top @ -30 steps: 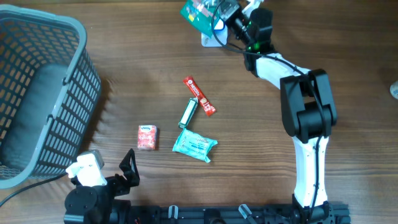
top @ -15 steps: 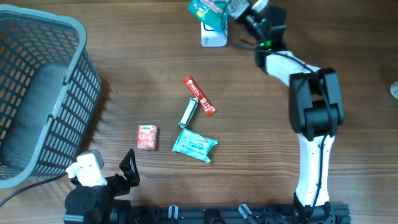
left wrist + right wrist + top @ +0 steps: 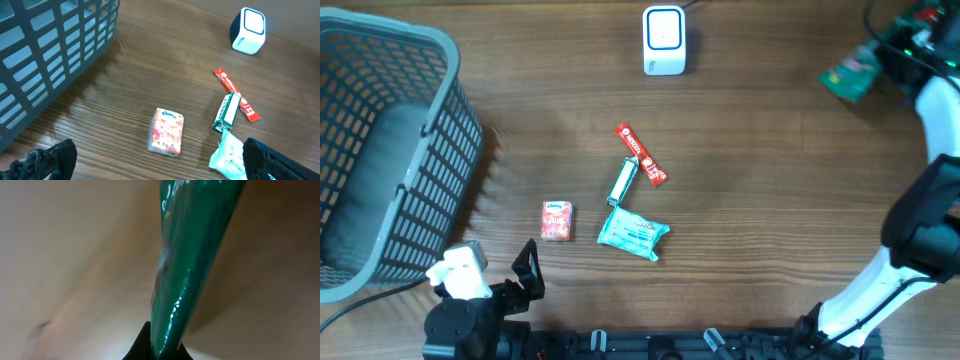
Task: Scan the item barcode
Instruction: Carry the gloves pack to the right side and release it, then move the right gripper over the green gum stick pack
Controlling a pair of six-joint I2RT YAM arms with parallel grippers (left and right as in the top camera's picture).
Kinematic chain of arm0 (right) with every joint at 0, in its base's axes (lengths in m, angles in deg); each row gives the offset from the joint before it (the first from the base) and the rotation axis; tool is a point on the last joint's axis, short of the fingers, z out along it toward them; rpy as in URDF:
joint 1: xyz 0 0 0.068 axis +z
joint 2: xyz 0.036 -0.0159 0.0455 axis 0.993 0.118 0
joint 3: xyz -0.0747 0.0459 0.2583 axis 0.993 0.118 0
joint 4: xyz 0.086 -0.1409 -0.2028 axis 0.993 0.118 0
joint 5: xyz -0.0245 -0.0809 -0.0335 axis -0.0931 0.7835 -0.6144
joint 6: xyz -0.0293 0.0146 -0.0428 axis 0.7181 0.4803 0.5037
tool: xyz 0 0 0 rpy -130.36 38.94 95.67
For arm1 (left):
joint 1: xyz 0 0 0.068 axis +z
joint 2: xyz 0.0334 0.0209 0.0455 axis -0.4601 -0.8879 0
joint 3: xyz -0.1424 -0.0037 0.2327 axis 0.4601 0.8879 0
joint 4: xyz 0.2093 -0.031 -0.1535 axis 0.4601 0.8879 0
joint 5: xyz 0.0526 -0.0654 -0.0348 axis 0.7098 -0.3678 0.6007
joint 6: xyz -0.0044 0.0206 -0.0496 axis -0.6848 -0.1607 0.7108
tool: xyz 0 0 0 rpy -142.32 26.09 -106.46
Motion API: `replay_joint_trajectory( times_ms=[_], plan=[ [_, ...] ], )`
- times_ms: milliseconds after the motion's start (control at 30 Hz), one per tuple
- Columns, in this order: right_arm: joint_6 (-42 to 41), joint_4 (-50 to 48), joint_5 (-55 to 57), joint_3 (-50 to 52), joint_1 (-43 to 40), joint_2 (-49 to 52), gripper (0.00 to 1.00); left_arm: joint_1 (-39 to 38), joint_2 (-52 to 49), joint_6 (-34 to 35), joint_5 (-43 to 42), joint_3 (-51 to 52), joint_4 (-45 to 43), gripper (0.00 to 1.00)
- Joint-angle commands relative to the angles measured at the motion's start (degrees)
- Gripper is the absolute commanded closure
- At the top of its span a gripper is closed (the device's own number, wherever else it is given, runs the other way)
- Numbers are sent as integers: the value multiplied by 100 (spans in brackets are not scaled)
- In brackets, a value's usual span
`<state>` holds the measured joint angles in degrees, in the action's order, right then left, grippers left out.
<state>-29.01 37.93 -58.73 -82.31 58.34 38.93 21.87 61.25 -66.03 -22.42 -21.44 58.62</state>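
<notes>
Blurring obscured the right gripper (image 3: 150,349) near the frame edge; it pinched the green packet (image 3: 850,75), now swung rightward off the scanner (image 3: 663,40). Left gripper (image 3: 495,272) gaped wide, empty.

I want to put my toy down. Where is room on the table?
Bare wood: between the basket and the scanner, and between the teal packet and the right arm. Crowded: the middle, around the red stick and tissue pack.
</notes>
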Motion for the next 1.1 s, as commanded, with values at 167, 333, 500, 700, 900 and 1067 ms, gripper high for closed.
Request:
replay_joint_trajectory(
  times_ms=[167, 333, 500, 700, 900, 1067],
  plan=[
    [1093, 343, 138, 11, -1287, 96, 33, -26, 17, -79, 79, 28, -13, 0],
    [1443, 341, -1196, -282, -1333, -553, 1, -26, 17, -79, 79, 28, -13, 0],
    [782, 627, -2647, -295, -1078, -1891, 0, -26, 17, -81, 79, 28, -13, 0],
    [562, 2496, -3370, -293, 76, -2855, 0, -26, 17, -79, 79, 28, -13, 0],
    [-33, 3458, -3108, 337, 2900, -2643, 0, -26, 17, -79, 79, 28, -13, 0],
    [-835, 2752, -2133, 925, 4981, -2020, 3, -26, 17, -81, 79, 28, -13, 0]
  ],
)
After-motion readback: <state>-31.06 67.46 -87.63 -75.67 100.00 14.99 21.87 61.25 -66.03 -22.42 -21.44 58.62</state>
